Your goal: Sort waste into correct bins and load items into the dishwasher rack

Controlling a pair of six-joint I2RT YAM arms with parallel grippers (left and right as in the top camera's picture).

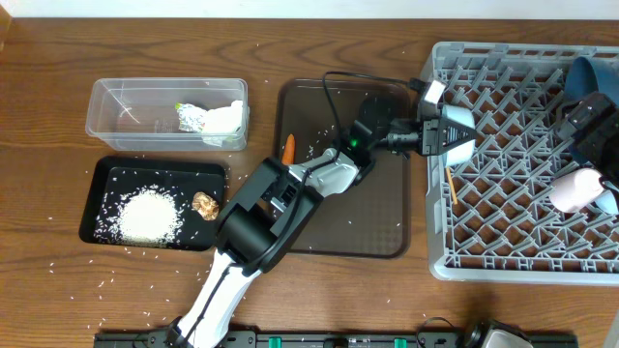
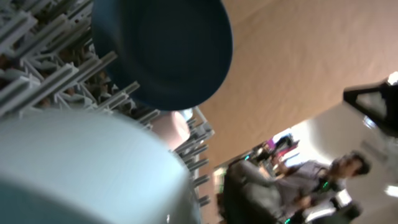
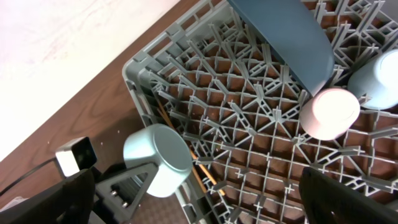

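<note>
My left gripper (image 1: pixel 432 136) is opening to release the white bowl (image 1: pixel 458 133), which is on its side over the left edge of the grey dishwasher rack (image 1: pixel 503 253). The bowl fills the lower left of the left wrist view (image 2: pixel 81 168) and shows in the right wrist view (image 3: pixel 158 158). The dark-blue dish (image 1: pixel 588 73) stands in the rack's far right corner. The pink cup (image 1: pixel 573 190) and blue cup (image 1: pixel 606 202) sit at the rack's right side. The chopsticks (image 1: pixel 450 186) lie in the rack near its left wall. My right gripper (image 3: pixel 199 205) is open and empty above the rack.
The clear tub (image 1: pixel 116 97) holds a wrapper and white tissue (image 1: pixel 222 120). The black tray (image 1: pixel 102 179) holds rice (image 1: pixel 150 215) and a brown lump (image 1: pixel 204 204). An orange carrot (image 1: pixel 287 148) lies on the brown serving tray (image 1: pixel 377 217). Rice grains are scattered on the table.
</note>
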